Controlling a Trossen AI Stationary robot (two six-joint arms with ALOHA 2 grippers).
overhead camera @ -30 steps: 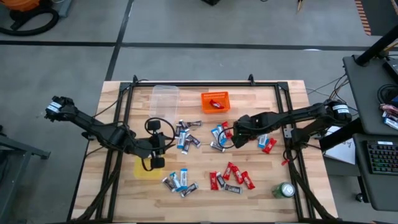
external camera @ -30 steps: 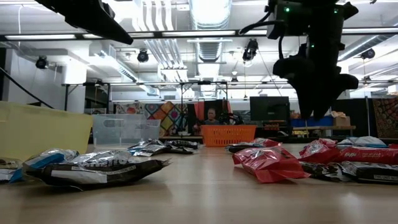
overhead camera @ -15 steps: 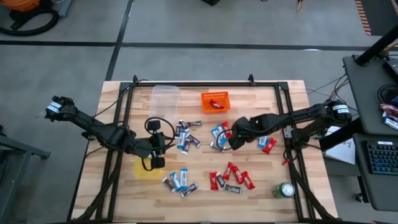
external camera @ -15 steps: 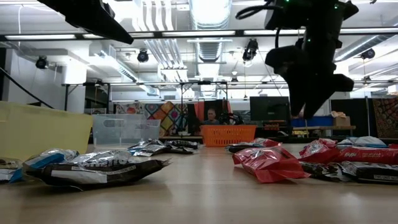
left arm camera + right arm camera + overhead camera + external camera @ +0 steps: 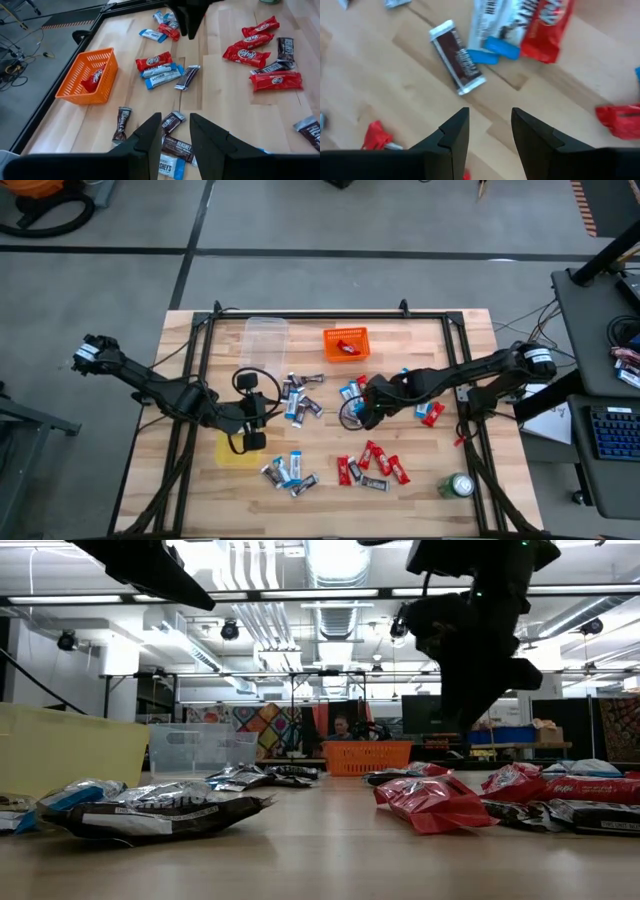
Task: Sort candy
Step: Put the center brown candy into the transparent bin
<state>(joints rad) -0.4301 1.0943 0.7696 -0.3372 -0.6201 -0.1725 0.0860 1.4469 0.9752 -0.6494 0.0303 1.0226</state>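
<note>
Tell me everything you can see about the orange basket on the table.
The orange basket is a small rectangular bin of perforated plastic, standing upright on the wooden table toward its far edge, next to a clear bin. Its walls are a grid of small openings under a solid rim. Inside lies one red-wrapped candy. No gripper touches it; the other candy bars lie apart from it on the wood.

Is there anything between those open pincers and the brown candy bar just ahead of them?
No. The right wrist view shows only bare wood between the right gripper and the brown candy bar.
</note>
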